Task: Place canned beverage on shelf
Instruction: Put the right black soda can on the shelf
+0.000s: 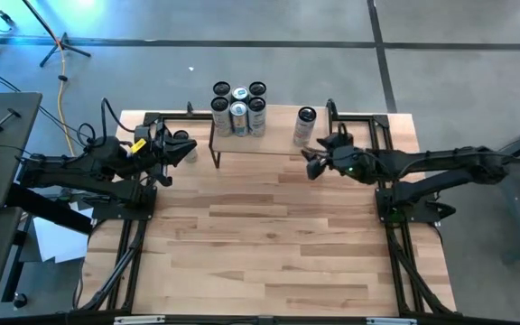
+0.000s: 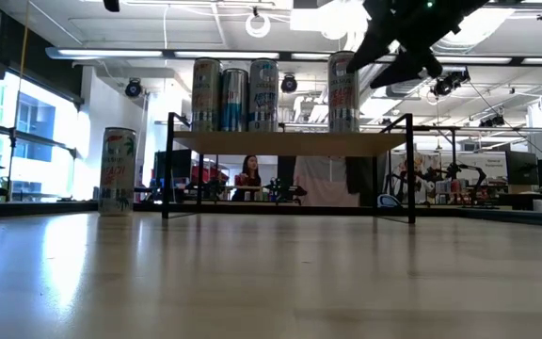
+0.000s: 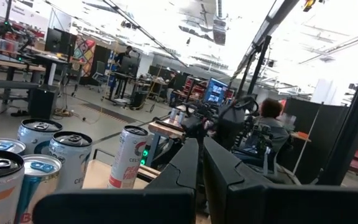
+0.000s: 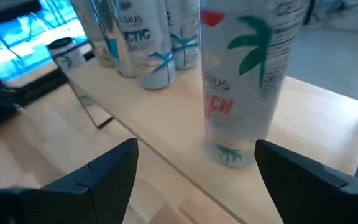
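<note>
1. Shelf (image 1: 278,149) stands at the table's far edge, between the two arms. A cluster of six cans (image 1: 239,108) sits on its left part. A single palm-print can (image 1: 305,125) stands upright on the right part, apart from the cluster.

2. In the low view another can (image 2: 118,171) stands on the tabletop (image 1: 269,235), off the shelf's end; it appears to be the one beside the left gripper (image 1: 181,149), not yet shelved.

3. Right gripper (image 1: 311,162) hangs just in front of the palm-print can, jaws spread wide, holding nothing. In the right wrist view the can (image 4: 244,81) stands free on the board between the two fingers (image 4: 95,177), untouched.

4. Left gripper is closed, empty, fingers pressed together in its wrist view (image 3: 201,177), pointing across the shelf.

5. Handling, as judged: slim tall aluminium can, smooth printed wall, likely slippery. Thin wall dents under hard squeeze if empty; a full one is stiffer and heavier. Tall and narrow, so it tips easily from a side knock.

6. Best hold: mid-body, jaws square across the can's width, moderate force. Avoid the tapered top rim and the base.

7. Risk: cluster cans stand close together; a swing near them could topple several.
</note>
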Available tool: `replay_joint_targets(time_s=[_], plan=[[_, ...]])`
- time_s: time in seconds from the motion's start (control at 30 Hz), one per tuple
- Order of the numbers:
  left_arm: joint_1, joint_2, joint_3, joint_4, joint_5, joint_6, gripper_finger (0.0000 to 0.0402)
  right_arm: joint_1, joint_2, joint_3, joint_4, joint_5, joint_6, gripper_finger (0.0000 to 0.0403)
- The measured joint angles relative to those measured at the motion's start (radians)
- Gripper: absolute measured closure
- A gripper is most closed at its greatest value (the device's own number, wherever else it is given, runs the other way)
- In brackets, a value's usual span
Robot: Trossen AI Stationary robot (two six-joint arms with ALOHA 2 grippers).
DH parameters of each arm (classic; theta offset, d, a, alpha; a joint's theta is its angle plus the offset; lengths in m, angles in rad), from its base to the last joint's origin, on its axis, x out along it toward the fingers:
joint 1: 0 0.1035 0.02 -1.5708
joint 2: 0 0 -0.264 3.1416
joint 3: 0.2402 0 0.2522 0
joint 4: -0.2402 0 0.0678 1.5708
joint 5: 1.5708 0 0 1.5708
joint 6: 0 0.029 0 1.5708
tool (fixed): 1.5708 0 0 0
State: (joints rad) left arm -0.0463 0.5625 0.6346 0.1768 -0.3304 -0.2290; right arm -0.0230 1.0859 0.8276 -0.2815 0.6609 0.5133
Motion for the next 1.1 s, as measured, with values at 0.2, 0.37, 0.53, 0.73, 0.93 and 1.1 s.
replay_joint_targets(time_s=[0.2, 0.37, 0.53, 0.73, 0.93, 1.1], plan=[[0.000, 0.000, 0.000, 0.000, 0.000, 0.003, 0.0401, 0.031, 0.096, 0.000, 0.067, 0.178, 0.034, 0.0093], [0.000, 0.000, 0.000, 0.000, 0.000, -0.002, 0.0402, 0.052, 0.140, 0.000, 0.084, 0.297, 0.048, 0.0093], [0.000, 0.000, 0.000, 0.000, 0.000, 0.003, 0.0402, 0.052, 0.164, 0.000, 0.120, 0.299, 0.054, 0.0093], [0.000, 0.000, 0.000, 0.001, -0.012, 0.003, 0.0402, 0.032, 0.203, 0.000, 0.190, 0.341, 0.003, 0.0093], [0.000, 0.000, 0.000, 0.002, -0.014, 0.003, 0.0402, 0.004, 0.234, 0.000, 0.205, 0.357, 0.029, 0.0093], [0.000, 0.000, 0.000, 0.003, -0.014, -0.003, 0.0402, -0.013, 0.257, 0.000, 0.248, 0.355, 0.001, 0.0093]])
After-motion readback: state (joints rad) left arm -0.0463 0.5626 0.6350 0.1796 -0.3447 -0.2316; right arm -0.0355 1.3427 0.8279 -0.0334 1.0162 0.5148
